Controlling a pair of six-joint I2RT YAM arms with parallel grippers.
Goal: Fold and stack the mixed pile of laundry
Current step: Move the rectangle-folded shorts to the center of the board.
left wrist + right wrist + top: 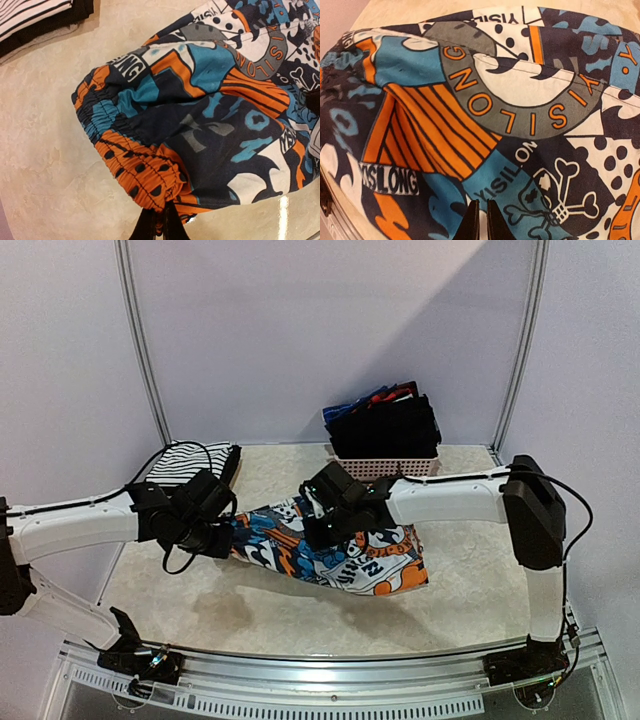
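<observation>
Pinching the shorts (200, 125) by the waistband, bottom centre, in our left gripper (156, 220), we rest the right gripper (481, 216), jaws nearly together, on the print.

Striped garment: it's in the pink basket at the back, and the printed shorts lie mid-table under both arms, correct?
Not quite. The striped garment is not in the basket. It lies on the table at the back left, apart from the basket, which holds dark clothes. The top view shows this. The shorts are mid-table under both arms, as you said.
</observation>
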